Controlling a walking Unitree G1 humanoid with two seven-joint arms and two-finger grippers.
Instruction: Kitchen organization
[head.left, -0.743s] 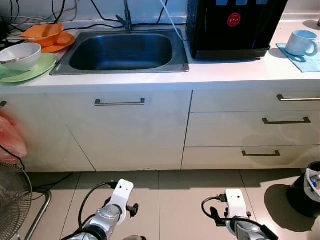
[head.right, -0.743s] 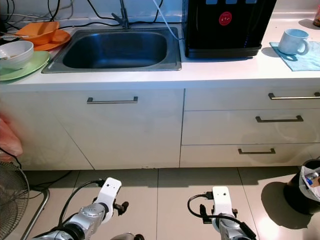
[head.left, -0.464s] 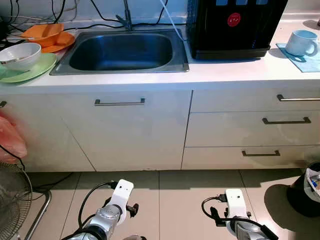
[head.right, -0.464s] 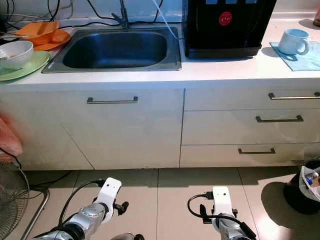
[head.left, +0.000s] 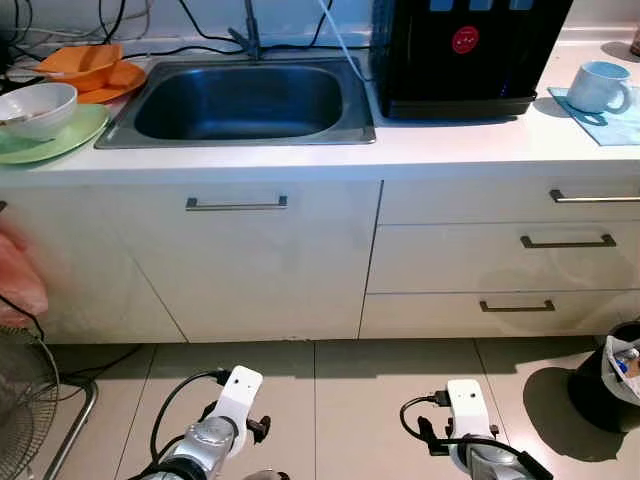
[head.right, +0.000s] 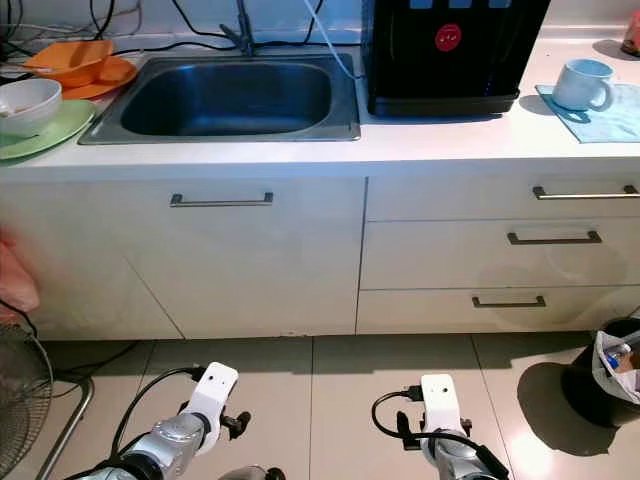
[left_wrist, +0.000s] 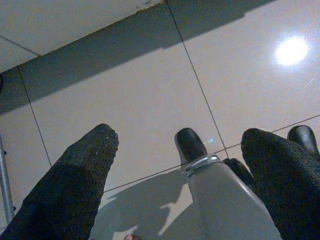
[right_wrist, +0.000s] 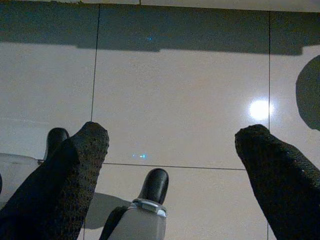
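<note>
So the robot's standing in front of a white kitchen table (head.left: 300, 160) with both arms hanging low over a glossy beige tiled floor (right_wrist: 180, 115). The left gripper (left_wrist: 180, 145) and right gripper (right_wrist: 170, 135) both have their black fingers (left_wrist: 80, 175) spread wide, released, holding nothing, just pointing down at the tiles with ceiling light glare bouncing off them.

Everything worth tidying is well above and ahead of the fingers, up on the table: a steel sink (head.left: 240, 100) in the middle, a black water dispenser (head.left: 465, 50) just beside it toward the right arm's side, then a pale blue mug (head.left: 597, 87) sitting on a light blue cloth (head.left: 610, 120). Off toward the left arm's side there's a white bowl (head.left: 38, 105) on a green plate (head.left: 60, 140), with an orange bowl (head.left: 80, 62) on an orange plate (head.left: 118, 80) behind it.

Below the table are white cabinet doors and drawers with metal bar handles (head.left: 236, 203). On the floor, a fan (head.left: 25, 410) near the left arm, a black bin (head.left: 610, 370) near the right one
</note>
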